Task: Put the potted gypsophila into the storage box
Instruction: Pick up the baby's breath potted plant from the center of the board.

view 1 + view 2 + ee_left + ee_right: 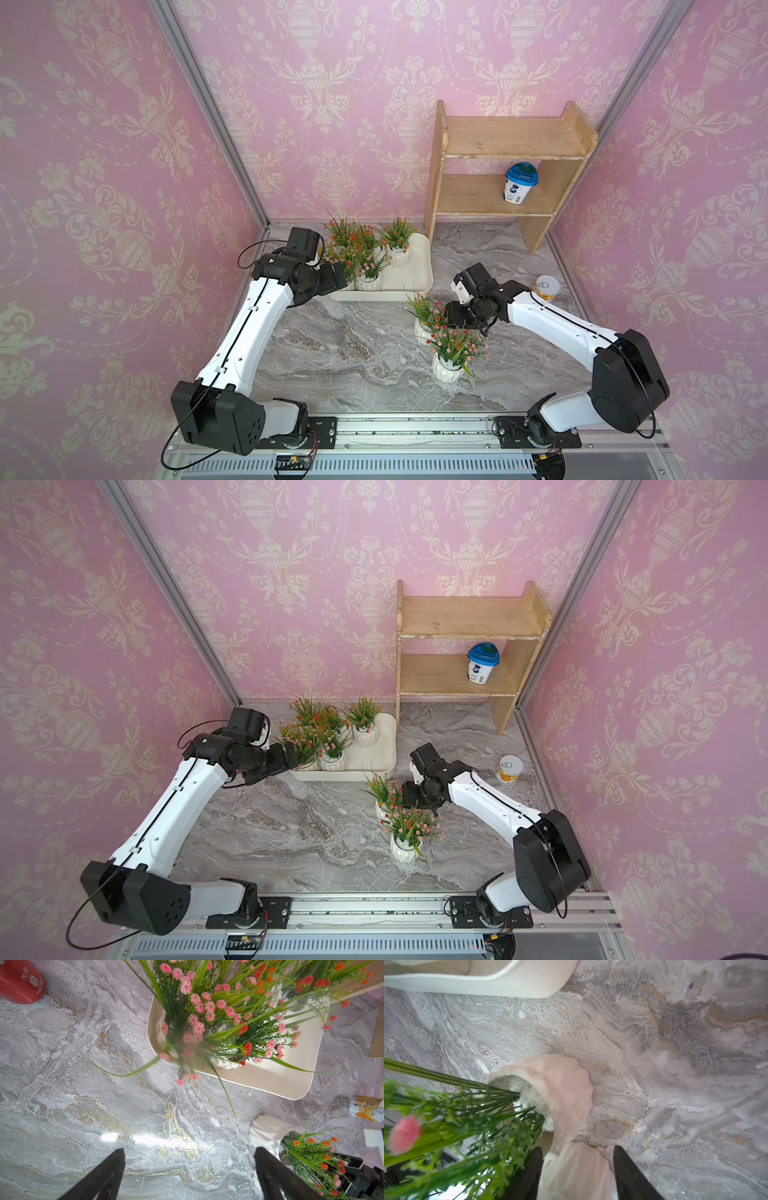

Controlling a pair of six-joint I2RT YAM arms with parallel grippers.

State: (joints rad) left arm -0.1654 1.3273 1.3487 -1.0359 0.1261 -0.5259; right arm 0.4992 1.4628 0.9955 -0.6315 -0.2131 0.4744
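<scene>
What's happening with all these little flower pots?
Potted gypsophila are being moved into the storage box. Several already stand inside; two are on the table. The right gripper is open beside them, its jaws not yet around either. The left gripper hangs open near the box.

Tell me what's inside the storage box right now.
Potted gypsophila crowd the storage box's left part, at least four pots showing; its front right is bare. Foliage and the left arm hide the near-left corner, so the exact count is unclear.
</scene>
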